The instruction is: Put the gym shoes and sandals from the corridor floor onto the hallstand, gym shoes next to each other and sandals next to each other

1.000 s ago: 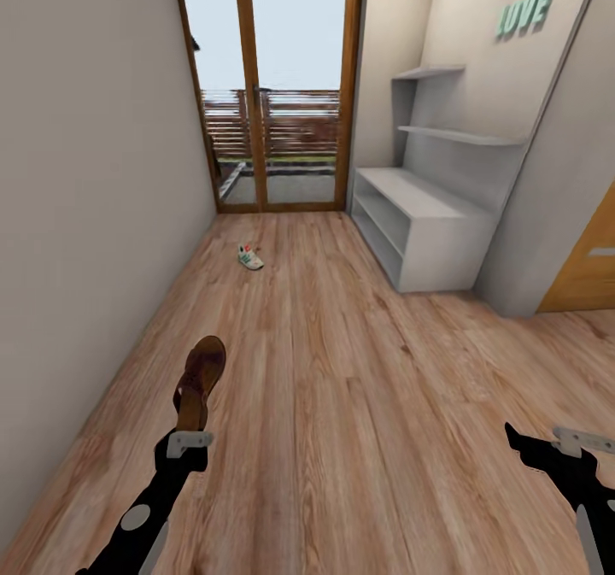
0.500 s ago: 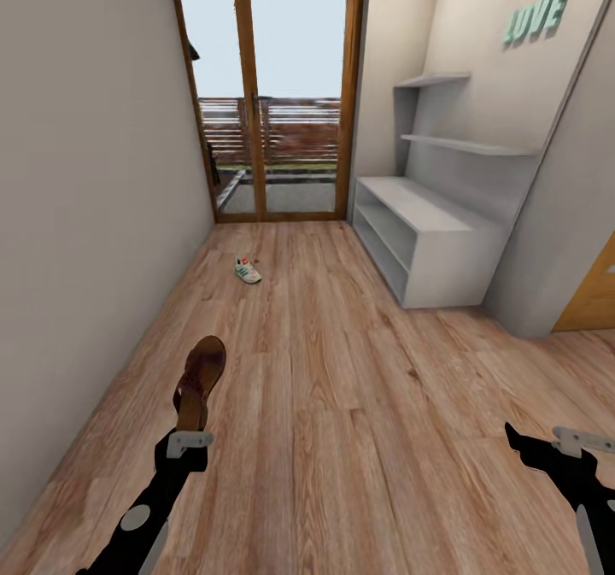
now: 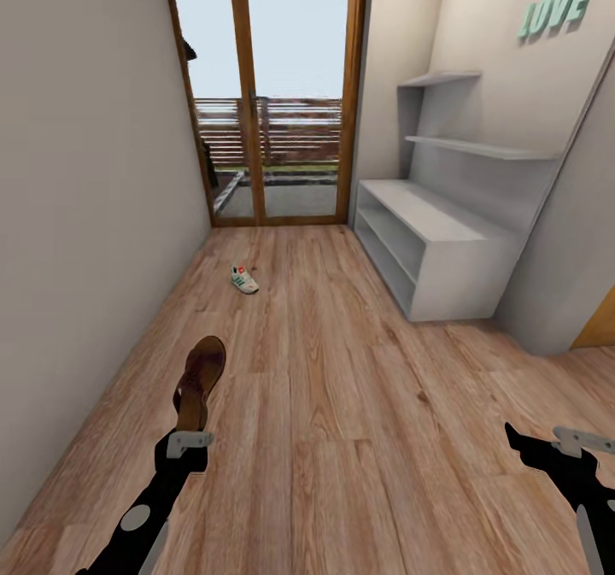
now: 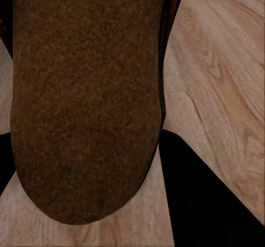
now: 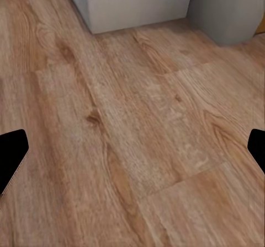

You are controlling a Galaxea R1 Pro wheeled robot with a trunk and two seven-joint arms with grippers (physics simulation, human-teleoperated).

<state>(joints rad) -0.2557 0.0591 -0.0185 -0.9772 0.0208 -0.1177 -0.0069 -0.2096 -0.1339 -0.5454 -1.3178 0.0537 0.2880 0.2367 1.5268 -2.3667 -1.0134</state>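
Observation:
My left gripper is shut on the heel end of one brown sandal, held above the corridor floor with its toe pointing away from me. In the left wrist view the sandal's dark sole lies between the black fingers. One white gym shoe with green stripes lies on the floor ahead, near the left wall. The pale grey hallstand stands against the right wall under the "LOVE" letters. My right gripper hangs open and empty at the lower right, over bare floor.
A wood-framed glass door closes the far end of the corridor. A plain wall runs along the left. A grey wall corner and an orange door edge sit right of the hallstand, whose base corner faces my right wrist.
The whole view has shifted: the hallstand, door and gym shoe sit closer and slightly displaced, so the camera has moved. Both arms keep their places in the picture, with the sandal still held.

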